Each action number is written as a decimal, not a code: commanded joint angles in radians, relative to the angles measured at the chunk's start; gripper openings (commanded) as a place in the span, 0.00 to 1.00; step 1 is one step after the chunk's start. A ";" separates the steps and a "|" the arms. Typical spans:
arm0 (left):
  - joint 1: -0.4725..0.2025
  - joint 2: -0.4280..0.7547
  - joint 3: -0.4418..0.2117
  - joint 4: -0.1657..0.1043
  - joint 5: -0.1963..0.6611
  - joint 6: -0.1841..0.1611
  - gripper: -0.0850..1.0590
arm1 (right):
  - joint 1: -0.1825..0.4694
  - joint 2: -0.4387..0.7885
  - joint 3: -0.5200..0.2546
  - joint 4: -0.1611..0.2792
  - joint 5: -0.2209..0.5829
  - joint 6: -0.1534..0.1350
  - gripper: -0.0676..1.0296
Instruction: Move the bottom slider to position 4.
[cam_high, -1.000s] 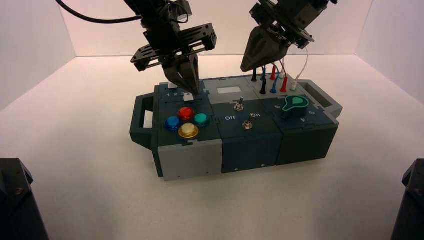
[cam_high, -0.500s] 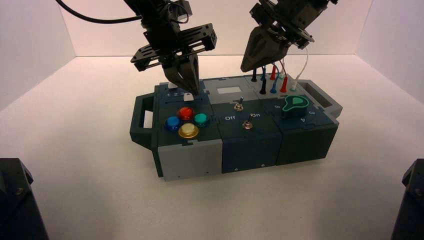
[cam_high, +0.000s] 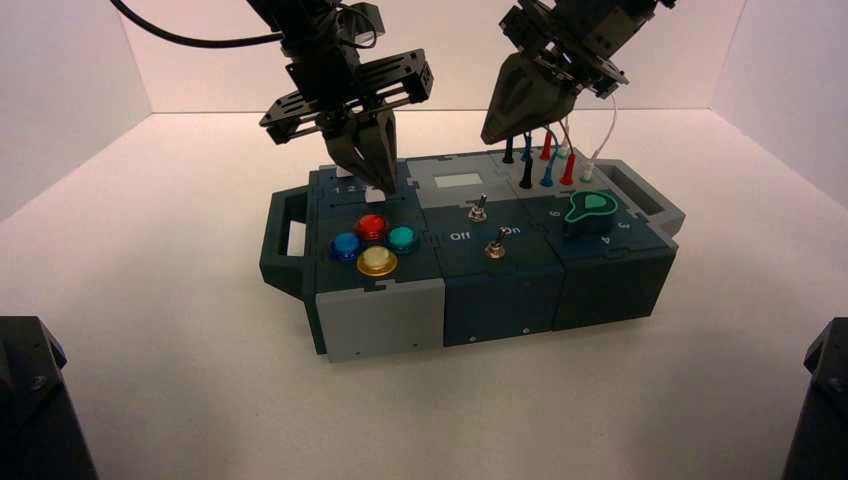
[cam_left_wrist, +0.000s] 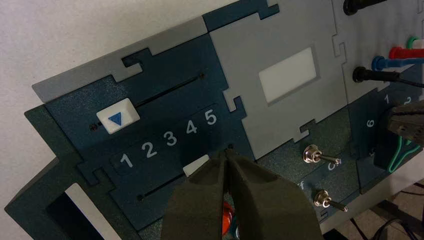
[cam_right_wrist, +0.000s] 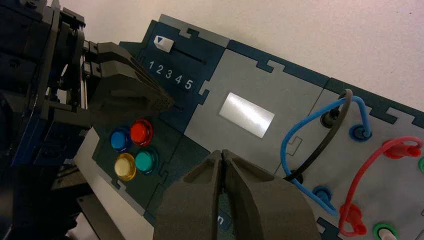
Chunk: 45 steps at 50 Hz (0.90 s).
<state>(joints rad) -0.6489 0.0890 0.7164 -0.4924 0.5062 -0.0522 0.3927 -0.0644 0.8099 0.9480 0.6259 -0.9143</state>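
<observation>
The bottom slider (cam_left_wrist: 196, 165) is a small white knob in the lower dark track, half covered by my left gripper (cam_left_wrist: 226, 152). The gripper is shut, and its joined tips press against the knob's side toward the track's end by the 5. The visible part of the knob lies about below position 4 (cam_left_wrist: 191, 128) in the printed row 1 2 3 4 5. In the high view my left gripper (cam_high: 375, 185) stands on the box's back left section. My right gripper (cam_high: 490, 135) is shut and hovers above the box's back, near the wires.
The top slider (cam_left_wrist: 117, 118) sits by the 1. In front of the sliders are the red (cam_high: 372, 226), blue (cam_high: 346, 245), teal (cam_high: 402, 238) and yellow (cam_high: 377, 261) buttons. Two metal toggle switches (cam_high: 480, 210), a white screen (cam_high: 458, 182), plugged wires (cam_high: 548, 165) and a green dial (cam_high: 588, 210) lie to the right.
My left gripper has edged slightly along the lower track, and about as much of the white knob shows beside its tips. The right arm has not moved.
</observation>
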 joint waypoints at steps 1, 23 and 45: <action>-0.005 -0.049 -0.029 0.002 -0.002 0.002 0.05 | -0.002 -0.012 -0.026 0.002 0.003 -0.009 0.04; -0.003 -0.176 -0.023 0.003 0.074 0.012 0.05 | -0.002 -0.025 -0.038 -0.005 0.040 -0.009 0.04; -0.003 -0.356 -0.006 0.017 0.202 0.031 0.05 | -0.008 -0.118 -0.075 -0.175 0.164 0.072 0.04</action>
<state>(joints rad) -0.6489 -0.2163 0.7133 -0.4801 0.7026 -0.0307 0.3881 -0.1396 0.7701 0.8115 0.7578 -0.8437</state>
